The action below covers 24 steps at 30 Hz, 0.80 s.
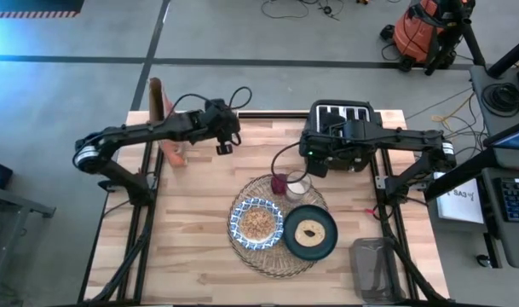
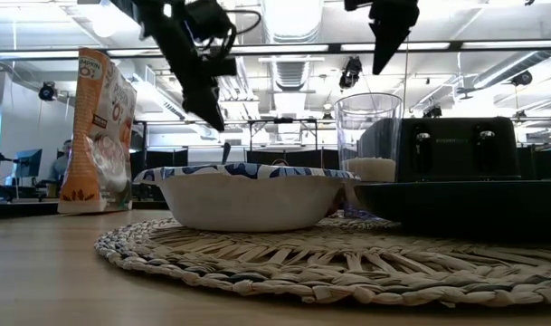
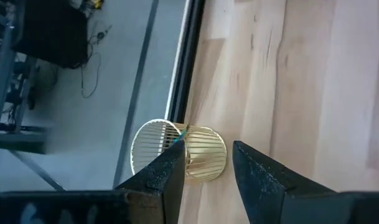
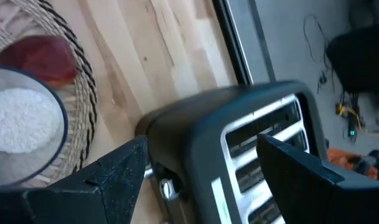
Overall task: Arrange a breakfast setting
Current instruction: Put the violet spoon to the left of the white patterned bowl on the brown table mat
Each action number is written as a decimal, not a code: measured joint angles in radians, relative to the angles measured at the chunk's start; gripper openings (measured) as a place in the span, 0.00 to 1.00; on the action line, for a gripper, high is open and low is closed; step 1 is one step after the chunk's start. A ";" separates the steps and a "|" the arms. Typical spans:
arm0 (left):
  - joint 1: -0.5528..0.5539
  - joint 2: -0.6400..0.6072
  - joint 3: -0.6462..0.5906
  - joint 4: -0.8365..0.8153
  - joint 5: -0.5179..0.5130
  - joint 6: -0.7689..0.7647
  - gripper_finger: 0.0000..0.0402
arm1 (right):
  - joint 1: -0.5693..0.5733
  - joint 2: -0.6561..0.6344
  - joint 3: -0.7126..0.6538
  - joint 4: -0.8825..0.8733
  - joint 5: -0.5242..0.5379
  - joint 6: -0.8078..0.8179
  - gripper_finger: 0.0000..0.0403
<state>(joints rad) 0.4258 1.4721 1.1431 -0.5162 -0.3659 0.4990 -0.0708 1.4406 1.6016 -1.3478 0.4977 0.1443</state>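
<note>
Looking down at the table point(image 1: 199, 247), I've got the straw placemat point(image 1: 274, 260) sitting near the middle toward the front edge. On it, the blue-and-white bowl point(image 1: 256, 223) on the left side holds brown cereal, and the dark teal plate point(image 1: 310, 233) touches it on the right with a round pale piece of food in its centre. Just behind them on the mat stands the clear glass point(image 1: 298, 187) with something white in the bottom, and a small dark red item point(image 1: 279, 182) sits right beside it.

My right gripper point(image 1: 320, 158) hangs over the black toaster point(image 1: 340, 121) at the back, just beyond the mat; its fingers point(image 4: 108, 177) are spread wide with nothing between them, the toaster slots showing through the gap.

My left gripper point(image 1: 226, 145) is up in the air over the back-left part of the table, well apart from the mat. Its fingers point(image 3: 167, 174) stand at a narrow gap, holding nothing. Behind that arm, the orange cereal bag point(image 2: 99, 131) stands upright at the back-left corner.
</note>
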 joint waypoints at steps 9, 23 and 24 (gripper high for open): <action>0.065 0.062 0.000 0.059 0.046 0.160 0.29 | 0.001 -0.001 0.000 -0.061 0.000 0.094 0.71; 0.139 0.111 0.000 0.121 0.097 0.266 0.29 | 0.001 -0.001 -0.001 -0.060 0.000 0.126 0.71; 0.144 0.116 0.000 0.123 0.097 0.269 0.29 | 0.001 -0.001 -0.001 -0.060 0.000 0.126 0.71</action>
<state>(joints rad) 0.5696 1.5878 1.1427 -0.3930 -0.2685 0.7676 -0.0700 1.4399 1.6009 -1.4082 0.4980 0.2699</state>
